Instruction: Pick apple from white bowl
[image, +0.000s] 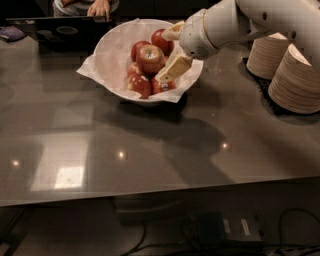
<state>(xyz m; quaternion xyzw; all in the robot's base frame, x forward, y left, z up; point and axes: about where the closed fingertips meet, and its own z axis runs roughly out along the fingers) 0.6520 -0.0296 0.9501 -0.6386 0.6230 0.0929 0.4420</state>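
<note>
The white bowl, lined with crinkled white paper, stands on the dark table at the back centre and holds several apples. The apple, large, red with a pale streaked top and a small white sticker, sits on top of the pile. Darker red apples lie around it. My gripper reaches in from the right over the bowl's right side, just right of the apple. Its tan fingers are spread apart and hold nothing; one is above near the rim, one lower beside the apple.
Stacks of pale plates stand on a dark mat at the right. A laptop and a person's hand are at the back left behind the bowl. A small dark object lies at the far left.
</note>
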